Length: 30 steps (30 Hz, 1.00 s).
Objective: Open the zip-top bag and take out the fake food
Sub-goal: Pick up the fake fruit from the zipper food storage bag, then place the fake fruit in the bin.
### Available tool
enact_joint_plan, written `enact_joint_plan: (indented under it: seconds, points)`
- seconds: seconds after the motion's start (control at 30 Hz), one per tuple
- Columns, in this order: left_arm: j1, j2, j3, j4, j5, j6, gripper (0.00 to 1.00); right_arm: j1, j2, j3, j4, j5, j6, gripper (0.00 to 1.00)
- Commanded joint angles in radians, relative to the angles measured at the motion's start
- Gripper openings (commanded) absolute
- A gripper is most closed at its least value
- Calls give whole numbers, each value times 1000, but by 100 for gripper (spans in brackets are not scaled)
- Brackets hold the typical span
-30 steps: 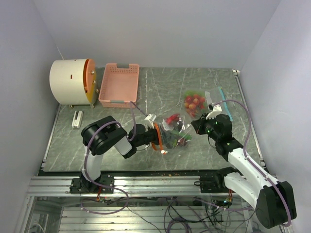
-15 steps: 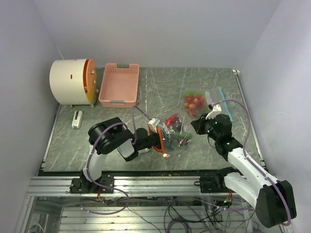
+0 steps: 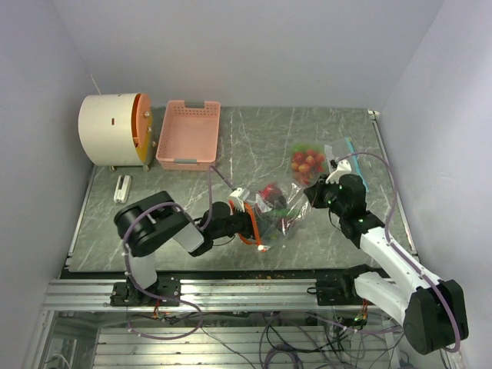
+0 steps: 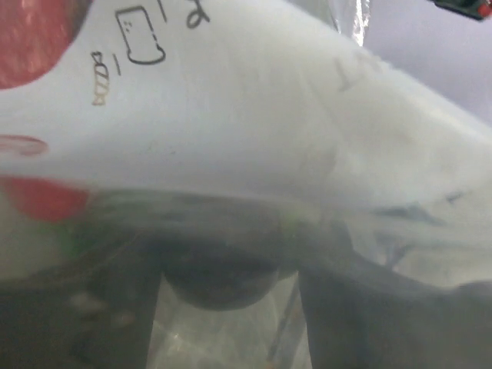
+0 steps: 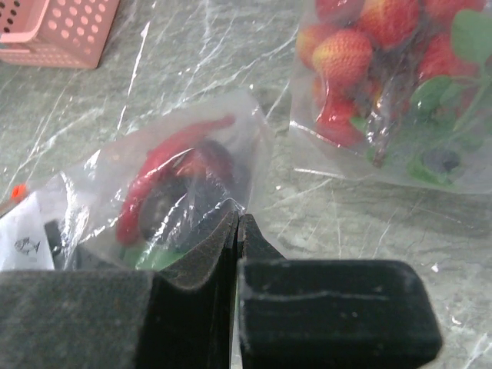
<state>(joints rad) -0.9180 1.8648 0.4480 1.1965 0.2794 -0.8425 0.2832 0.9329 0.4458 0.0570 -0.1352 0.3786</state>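
Observation:
The clear zip-top bag [image 3: 278,209] lies mid-table between my two grippers, with fake food inside: a red chili [image 5: 157,175], dark pieces and something green [image 5: 157,257]. My left gripper [image 3: 256,223] is pushed into the bag's left end. In the left wrist view plastic [image 4: 254,131] covers nearly everything, and my dark fingers [image 4: 361,315] stand apart with a dark round piece [image 4: 219,278] between them. My right gripper [image 5: 237,219] is shut on the bag's right edge [image 3: 311,196].
A second bag of strawberries [image 3: 306,161] [image 5: 392,84] lies just behind the right gripper, with a blue zip strip [image 3: 350,157] at the bag's right end. A pink slotted basket [image 3: 188,134] and a white drum [image 3: 115,129] stand at the back left. A small white piece [image 3: 121,188] lies at the left.
The left arm's elbow swung out to the left and its gripper stayed at the bag's mouth. The right gripper barely moved at the bag's edge.

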Motion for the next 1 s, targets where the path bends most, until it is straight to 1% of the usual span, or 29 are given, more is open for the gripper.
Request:
enact_joint_plan:
  seconds: [0.0,0.17,0.33,0.5,0.6,0.77,0.87,0.97]
  points:
    - [-1,-143,-21,-196,-56,95,43,1,36,71,-22,62,4,0]
    - [20,-276,-39,-324,-87,120,43,-1,83,64,3,56,19,0]
    - [32,-398,-37,-525,-149,180,43,-2,111,52,6,80,29,0]
    - [65,-545,-39,-706,-176,237,45,-8,132,61,-3,102,22,0]
    - [102,-634,-51,-793,-191,246,46,-10,140,63,2,104,22,0]
    - [195,-760,-55,-903,-195,240,45,-10,144,57,15,91,25,0]
    - [260,-803,-24,-979,-208,246,44,-9,148,55,20,87,26,0]
    - [312,-814,42,-1046,-245,266,44,-10,152,56,22,84,19,0]
